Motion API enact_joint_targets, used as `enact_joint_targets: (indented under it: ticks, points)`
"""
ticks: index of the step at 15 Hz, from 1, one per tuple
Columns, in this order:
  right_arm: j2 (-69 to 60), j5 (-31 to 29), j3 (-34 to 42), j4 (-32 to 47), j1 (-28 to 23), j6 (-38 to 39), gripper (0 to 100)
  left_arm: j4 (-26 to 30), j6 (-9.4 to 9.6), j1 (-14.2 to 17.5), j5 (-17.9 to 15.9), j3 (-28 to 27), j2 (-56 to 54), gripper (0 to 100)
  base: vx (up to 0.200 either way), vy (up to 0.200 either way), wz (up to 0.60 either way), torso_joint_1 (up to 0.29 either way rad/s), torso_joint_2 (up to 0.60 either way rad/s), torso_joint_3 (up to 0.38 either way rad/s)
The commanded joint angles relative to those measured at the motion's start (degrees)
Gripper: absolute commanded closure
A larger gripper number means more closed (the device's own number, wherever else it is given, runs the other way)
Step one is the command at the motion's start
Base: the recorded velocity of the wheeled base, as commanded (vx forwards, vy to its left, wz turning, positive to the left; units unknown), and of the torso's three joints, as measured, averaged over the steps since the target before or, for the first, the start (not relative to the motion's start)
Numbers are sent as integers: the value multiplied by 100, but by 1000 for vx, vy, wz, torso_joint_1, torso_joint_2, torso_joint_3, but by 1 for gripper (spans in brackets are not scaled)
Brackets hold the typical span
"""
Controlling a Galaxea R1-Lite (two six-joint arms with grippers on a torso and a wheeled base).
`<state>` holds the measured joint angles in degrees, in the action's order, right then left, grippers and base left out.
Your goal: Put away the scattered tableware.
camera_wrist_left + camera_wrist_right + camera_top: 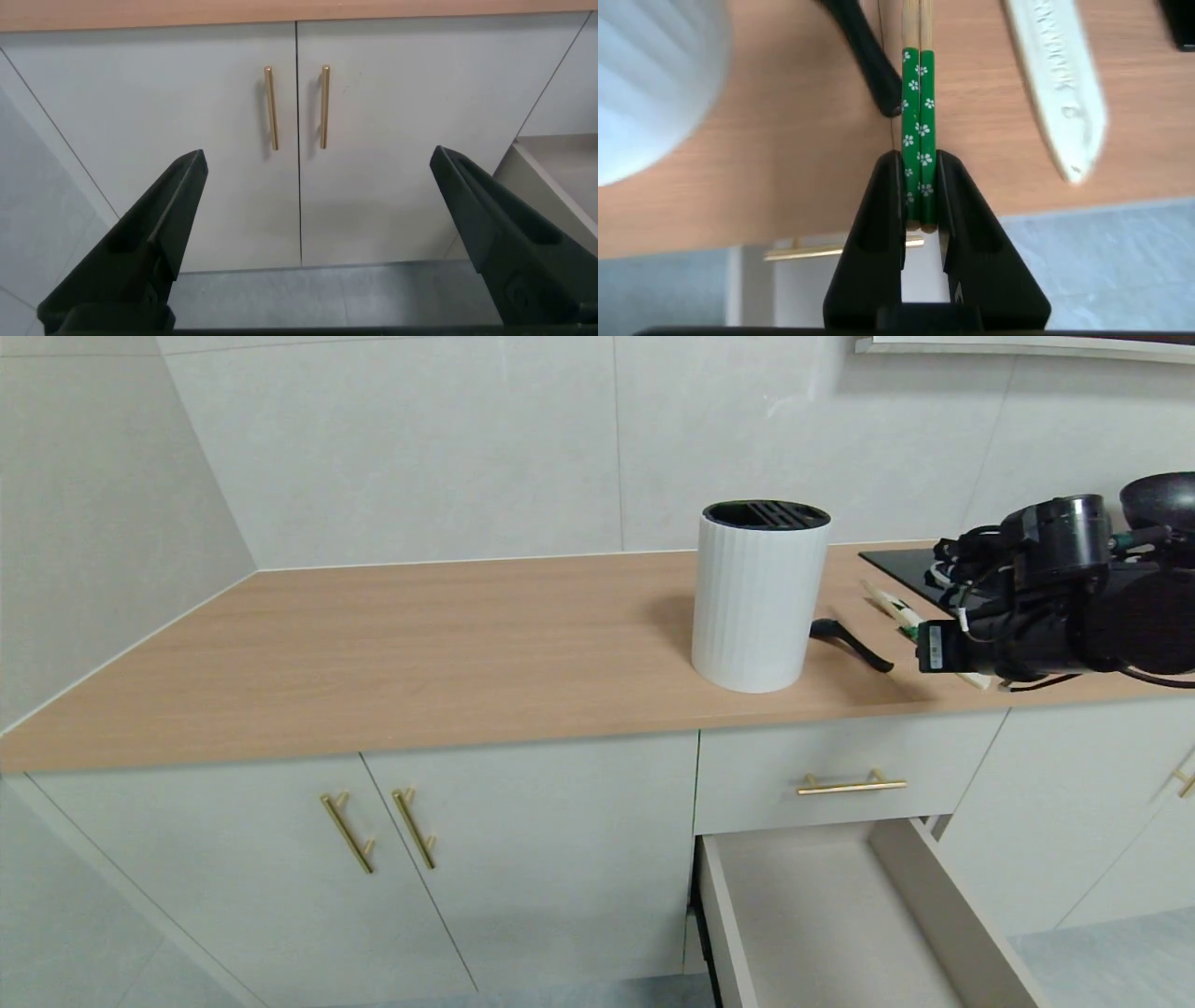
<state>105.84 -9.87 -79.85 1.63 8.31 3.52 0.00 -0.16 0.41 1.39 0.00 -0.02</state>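
1. Right gripper: jaws clenched on the pair of chopsticks, gripping the thick green end close to the butt. The sticks sit side by side and parallel between the jaws
2. Left gripper: jaws released and wide, holding nothing, low down and facing the cabinet doors
3. The chopsticks are at the front edge of the desk, right of the white holder, with their thin ends running away from the edge. Can't tell whether they're off the surface yet
4. Looks: green ends with small white flowers, plain pale wood beyond. Thin, light and rigid, and I'd say likely to scissor if the grip loosens
5. The step looks like lift and stow. The target is probably the open drawer below
6. Lift straight up before moving sideways. The black handle lies right against the chopsticks on the holder side, so dragging across would catch it
7. The white utensil lies near on the other side but apart, so there's more margin there
8. The grip is at the very end, so most of the length hangs free. Move slowly with no quick wrist turns, or the pair may pivot in the jaws
9. For the drawer: line the sticks up over it from above, lower until they're inside, then release. Keep clear of the holder, since it could tip if knocked
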Motion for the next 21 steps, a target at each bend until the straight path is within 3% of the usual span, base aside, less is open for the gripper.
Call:
enact_joint_targets:
  ticks: [1, 5, 6, 9, 11, 13, 16, 19, 21]
  points:
    - [-1083, 205, 769, 4, 4, 61, 100, 0, -2, 2, 2, 0, 2, 0, 0, 0, 0, 0, 0, 0]
    - [-2744, 873, 2263, 4, 12, 131, 100, 0, -2, 2, 10, 0, 2, 0, 0, 0, 0, 0, 0, 0]
    - [-3350, 1585, 2641, 39, 12, 131, 100, 0, -2, 2, 2, 0, 2, 0, 0, 0, 0, 0, 0, 0]
    - [-4177, 2218, 2957, 654, 109, 96, 100, 0, -2, 2, 2, 0, 2, 0, 0, 0, 0, 0, 0, 0]
    - [-4352, 2271, 3098, 1111, 636, 70, 100, 0, -2, 2, 2, 0, 2, 0, 0, 0, 0, 0, 0, 0]
    - [-4388, 2253, 3555, 1217, 1006, -598, 100, 0, -2, 2, 2, 0, 2, 0, 0, 0, 0, 0, 0, 0]
    - [-4062, 2200, 3713, 1401, 1111, -862, 100, 0, -2, 2, 2, 0, 2, 0, 0, 0, 0, 0, 0, 0]
    - [-2999, 2060, 3617, 2342, 1199, -888, 100, 0, -2, 2, 2, 0, 2, 0, 0, 0, 0, 0, 0, 0]
    - [-2551, 1928, 3608, 2491, 1260, -880, 100, 0, -2, 2, 2, 0, 2, 0, 0, 0, 0, 0, 0, 0]
